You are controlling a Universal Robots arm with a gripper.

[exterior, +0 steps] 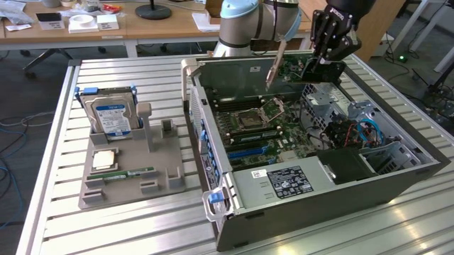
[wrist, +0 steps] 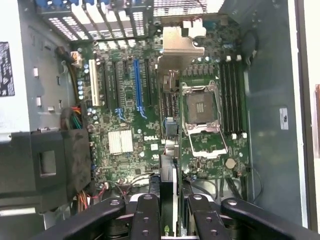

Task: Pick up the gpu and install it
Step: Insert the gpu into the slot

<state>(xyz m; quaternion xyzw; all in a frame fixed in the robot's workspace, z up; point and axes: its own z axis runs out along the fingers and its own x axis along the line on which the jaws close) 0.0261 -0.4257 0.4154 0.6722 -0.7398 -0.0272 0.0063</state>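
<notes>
Gripper [exterior: 325, 62] sits upper right in the exterior view, over the far end of the open pc case [exterior: 319, 212], fingers clamped on the gpu [exterior: 305, 73]. Card is off the table, held on edge above the mobo [exterior: 284, 138], w/ its silver bracket [exterior: 275, 64] toward the exterior view's left.

Wrist view: gripper [wrist: 170, 222] pinches the card's end opp. the bracket. The gpu [wrist: 170, 100] is seen edge-on, running out over the mobo [wrist: 127, 120] beside the blue slot [wrist: 137, 85]; not seated in any slot afaict.

Handling, my guess: light, stiff pcb, not slippery but fragile. Grip the flat faces or bare edge, avoid contacts + components.

Hard drive [exterior: 112, 114] and memory stick [exterior: 131, 173] sit in the holder [exterior: 167, 180], exterior view's left.
</notes>
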